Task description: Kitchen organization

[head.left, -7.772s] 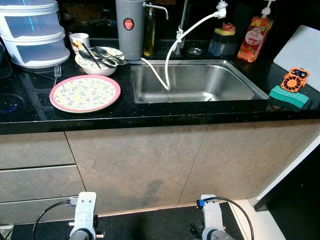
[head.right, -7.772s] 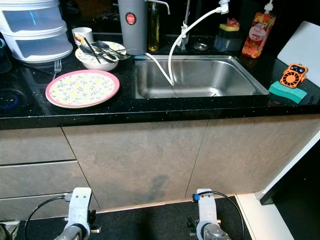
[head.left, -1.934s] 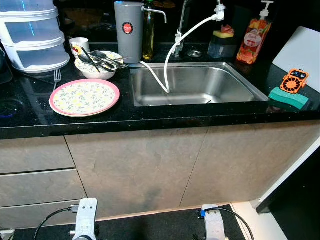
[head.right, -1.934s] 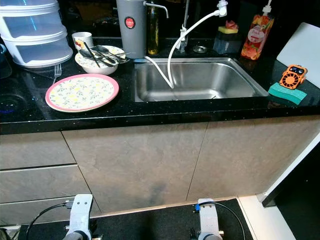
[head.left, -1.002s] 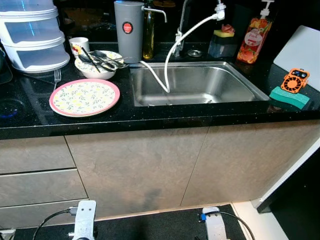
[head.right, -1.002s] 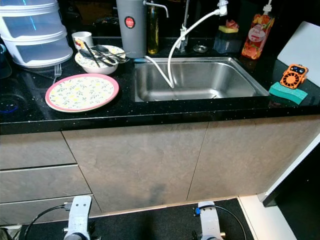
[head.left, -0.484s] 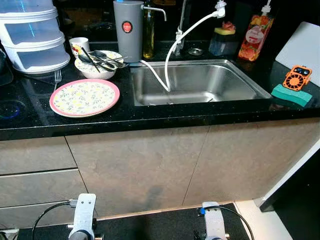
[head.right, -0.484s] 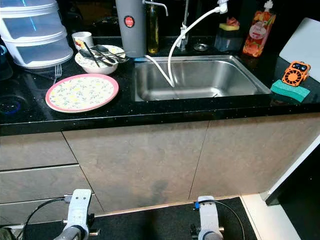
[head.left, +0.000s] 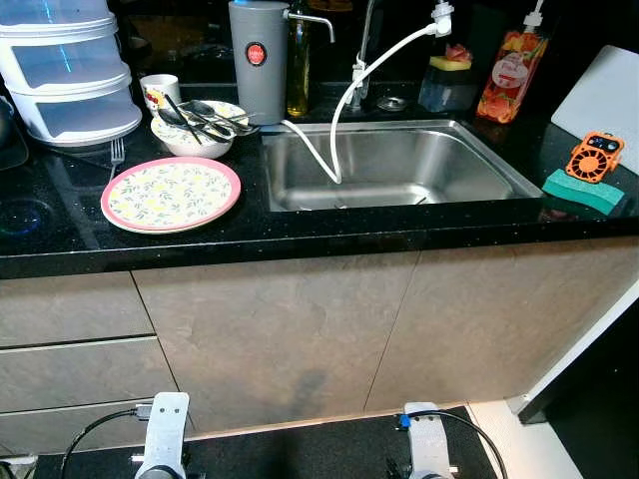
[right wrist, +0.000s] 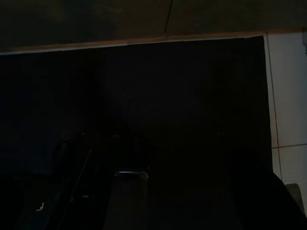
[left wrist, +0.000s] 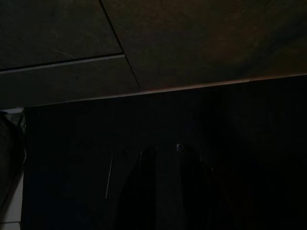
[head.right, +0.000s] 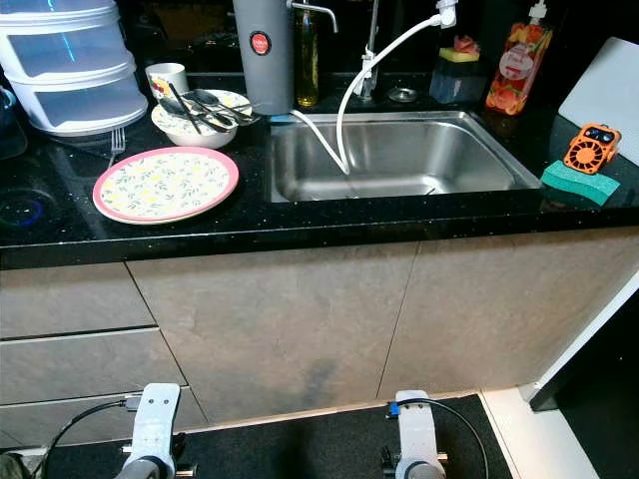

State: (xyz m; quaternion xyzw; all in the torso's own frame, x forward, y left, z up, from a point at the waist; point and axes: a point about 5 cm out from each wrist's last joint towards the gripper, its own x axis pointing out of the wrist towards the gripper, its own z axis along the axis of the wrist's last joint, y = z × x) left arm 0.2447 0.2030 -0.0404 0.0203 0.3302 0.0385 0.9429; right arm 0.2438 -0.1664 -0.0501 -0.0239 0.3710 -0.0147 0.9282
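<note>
Left eye view: both arms hang idle by the cabinets; jaws' state unclear.

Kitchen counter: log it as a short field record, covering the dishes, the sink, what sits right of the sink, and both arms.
surface: black counter above beige cabinet fronts
plate: pink-rimmed floral plate, lying flat left of the sink
bowl: white bowl behind the plate, holding cutlery
mug: small mug beside the bowl
fork: fork lying on the counter left of the bowl
sink: steel sink, with a white hose hanging into it
right of sink: green sponge, orange fan
arms: both hang low by the floor, idle
</note>
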